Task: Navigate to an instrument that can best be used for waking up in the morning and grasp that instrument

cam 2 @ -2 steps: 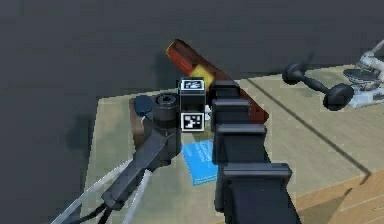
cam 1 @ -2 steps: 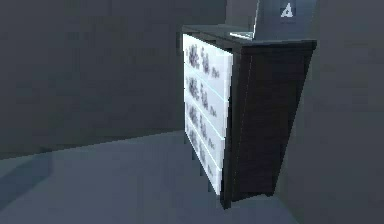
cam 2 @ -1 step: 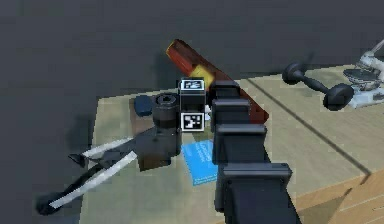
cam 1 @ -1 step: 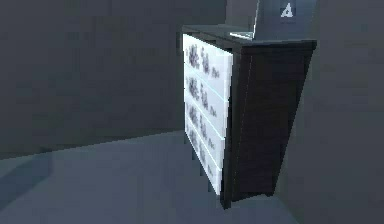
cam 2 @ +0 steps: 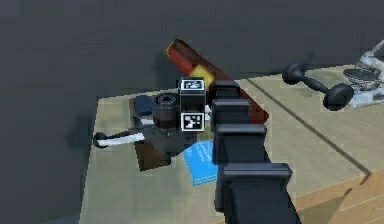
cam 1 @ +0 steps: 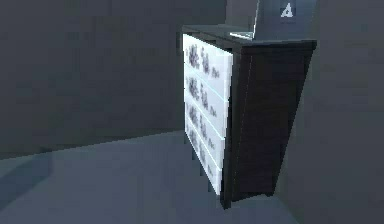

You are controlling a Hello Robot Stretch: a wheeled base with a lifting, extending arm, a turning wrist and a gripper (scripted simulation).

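On a wooden table (cam 2: 300, 140) in the arm side view, my arm reaches out from the bottom edge, ending in two white marker squares. Left of them is the gripper (cam 2: 110, 140), its dark body and thin pale fingers pointing toward the table's left edge. A small dark round thing (cam 2: 147, 103), perhaps a clock, stands on the table just beyond the gripper body. I cannot tell whether the gripper holds anything or touches this thing.
A long red-brown object (cam 2: 205, 68) lies slanted behind the markers, and a flat blue item (cam 2: 200, 162) sits beside the arm. A dark dumbbell (cam 2: 318, 86) rests at the table's right. In the forward view, a dark dresser (cam 1: 262, 120) with white drawers carries a laptop (cam 1: 284, 16); grey floor lies left of it.
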